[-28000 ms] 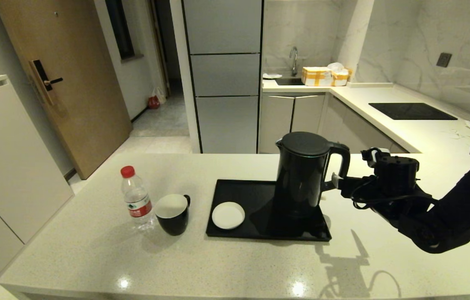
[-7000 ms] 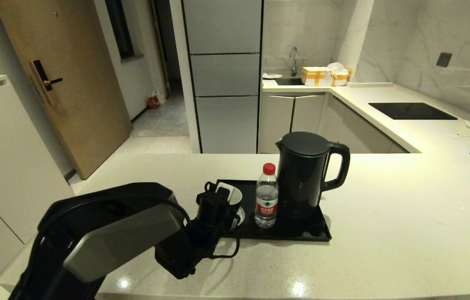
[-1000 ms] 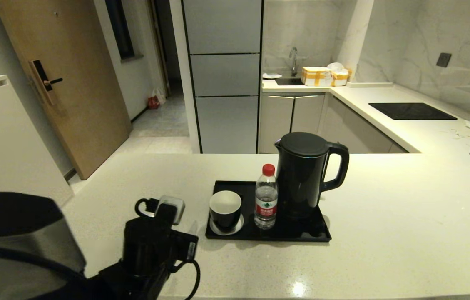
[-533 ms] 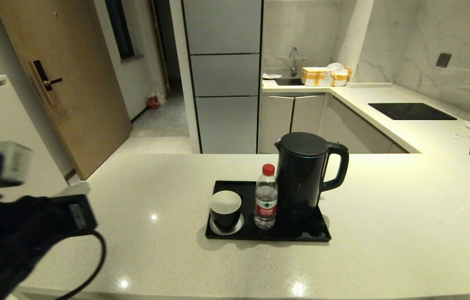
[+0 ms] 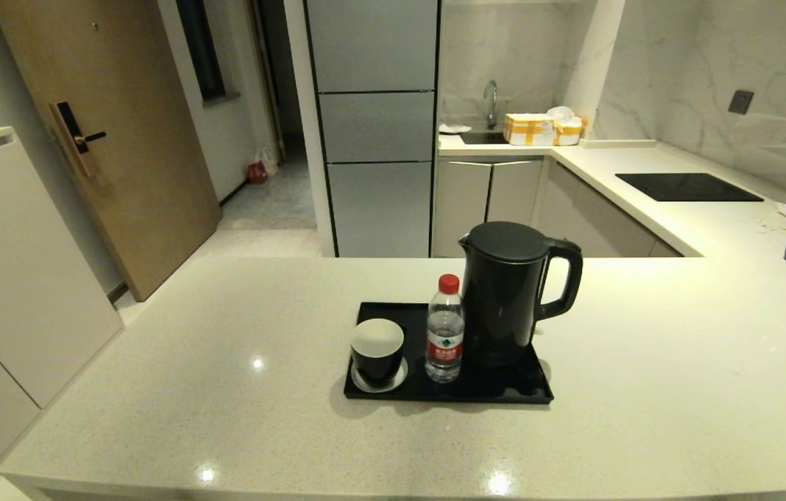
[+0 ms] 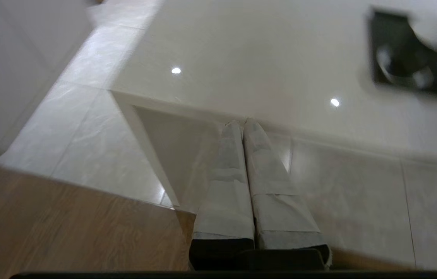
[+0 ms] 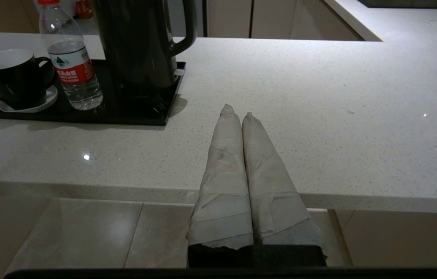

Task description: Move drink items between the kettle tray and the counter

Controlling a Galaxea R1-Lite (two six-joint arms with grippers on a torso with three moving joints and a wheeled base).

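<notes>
The kettle (image 5: 507, 292), bottle (image 5: 445, 328) and mug (image 5: 376, 350) were all found on the tray (image 5: 504, 393), the mug farthest from the kettle; another bottle and a dark cup were at the counter's far right. The left gripper (image 6: 244, 126) and right gripper (image 7: 237, 110) were closed and empty, off the counter edge; the task was judged complete

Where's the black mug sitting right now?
In the head view the black mug stands on the white saucer at the left end of the kettle tray, just left of the water bottle.
</notes>
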